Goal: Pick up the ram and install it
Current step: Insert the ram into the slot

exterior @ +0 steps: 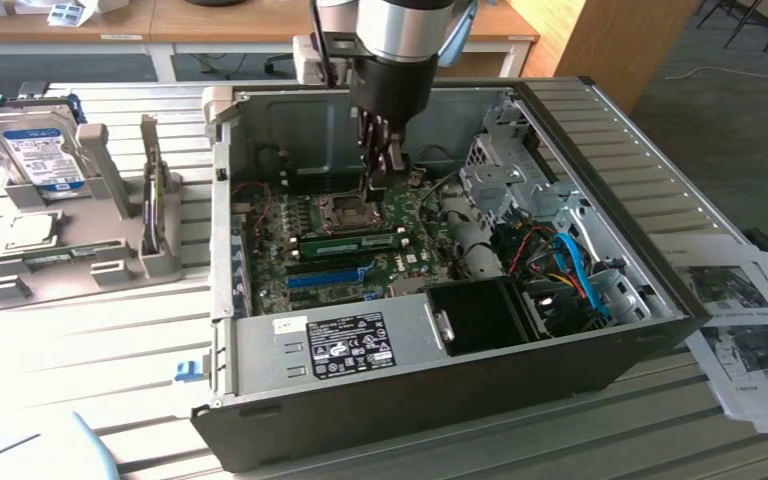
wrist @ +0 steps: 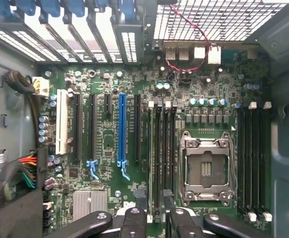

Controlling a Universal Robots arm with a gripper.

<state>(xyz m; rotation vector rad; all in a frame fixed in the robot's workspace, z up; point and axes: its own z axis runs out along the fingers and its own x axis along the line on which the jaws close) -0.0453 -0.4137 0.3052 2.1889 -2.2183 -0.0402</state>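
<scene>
Slatted white table (exterior: 77,330), open tower case (exterior: 424,400) lying on its side: gripper (exterior: 381,172) reaches down over the motherboard, fingers spread apart, holding nothing.
Ram (exterior: 351,242) stands on edge in a slot just beside the CPU socket (exterior: 353,210); on the wrist view the fingers (wrist: 134,220) straddle that row of slots. Judgement: light, stiff, thin board with slick faces, fragile at the chips and contact edge. Best held mid-length across both flat faces near the top edge. Twisting or uneven pressing could crack it.
</scene>
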